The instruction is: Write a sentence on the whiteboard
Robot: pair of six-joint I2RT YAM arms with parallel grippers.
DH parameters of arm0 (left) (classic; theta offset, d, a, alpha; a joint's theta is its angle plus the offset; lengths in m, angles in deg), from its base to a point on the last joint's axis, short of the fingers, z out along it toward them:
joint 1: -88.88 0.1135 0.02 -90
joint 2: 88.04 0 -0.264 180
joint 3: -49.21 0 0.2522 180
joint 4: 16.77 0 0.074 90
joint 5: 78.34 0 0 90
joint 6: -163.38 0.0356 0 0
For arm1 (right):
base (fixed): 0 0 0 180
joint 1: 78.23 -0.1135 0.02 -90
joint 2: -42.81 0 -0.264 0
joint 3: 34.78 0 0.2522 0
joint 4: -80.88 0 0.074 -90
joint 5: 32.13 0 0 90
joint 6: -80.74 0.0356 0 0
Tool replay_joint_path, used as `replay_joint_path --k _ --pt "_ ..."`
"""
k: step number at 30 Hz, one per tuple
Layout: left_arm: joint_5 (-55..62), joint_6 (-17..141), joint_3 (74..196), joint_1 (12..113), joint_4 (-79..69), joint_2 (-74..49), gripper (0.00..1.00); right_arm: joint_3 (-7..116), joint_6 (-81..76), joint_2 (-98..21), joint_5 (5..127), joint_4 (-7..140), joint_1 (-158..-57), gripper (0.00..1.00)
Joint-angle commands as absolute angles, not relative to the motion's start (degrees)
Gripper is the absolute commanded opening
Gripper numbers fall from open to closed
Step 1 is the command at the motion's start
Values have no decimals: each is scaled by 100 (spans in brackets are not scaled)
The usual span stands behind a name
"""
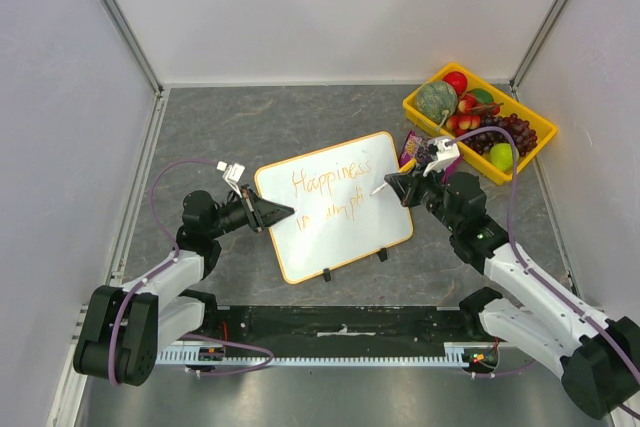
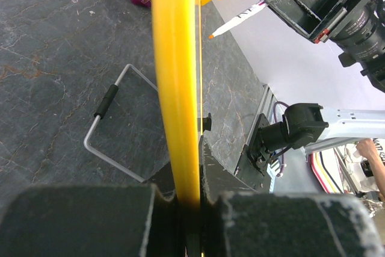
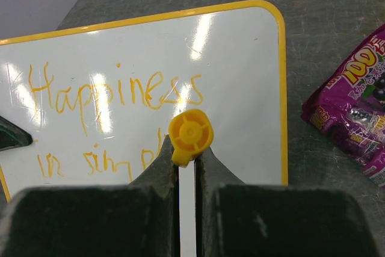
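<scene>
The whiteboard [image 1: 335, 209] with its yellow rim stands tilted at the middle of the table. My left gripper [image 1: 285, 212] is shut on its left edge, and the rim [image 2: 174, 88] runs between the fingers of that gripper [image 2: 189, 200]. The sentence [image 1: 332, 183] reads "Happiness" with "in simpl" below, in orange [image 3: 120, 91]. My right gripper [image 1: 397, 185] is shut on a marker [image 1: 380, 188]. The marker's yellow end [image 3: 190, 133] sticks out between the jaws of the right gripper [image 3: 187, 148]. Its tip [image 2: 212, 35] is close to the board's face, after the second line.
A yellow tray [image 1: 503, 97] of fruit sits at the back right. A purple snack packet [image 1: 409, 147] lies between it and the board, close to my right gripper. Two black clips [image 1: 326, 274] sit on the board's near edge. A wire stand [image 2: 108, 124] shows behind the board.
</scene>
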State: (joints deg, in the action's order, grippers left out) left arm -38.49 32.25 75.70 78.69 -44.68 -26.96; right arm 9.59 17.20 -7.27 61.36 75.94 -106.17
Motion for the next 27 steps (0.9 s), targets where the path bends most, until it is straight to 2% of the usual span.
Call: replay_joint_path --k 1,11,27 --pt "-3694 4147 7422 7869 -4036 -2643 2 1027 1825 -816 6262 8083 -10591 0" --pt "-3703 4139 7422 7869 -4053 -2626 2 1027 1878 -1159 6104 8347 -10591 0" --pt "-3703 4139 7413 7869 -4045 -2652 2 1001 1851 -790 6025 8057 -10600 0"
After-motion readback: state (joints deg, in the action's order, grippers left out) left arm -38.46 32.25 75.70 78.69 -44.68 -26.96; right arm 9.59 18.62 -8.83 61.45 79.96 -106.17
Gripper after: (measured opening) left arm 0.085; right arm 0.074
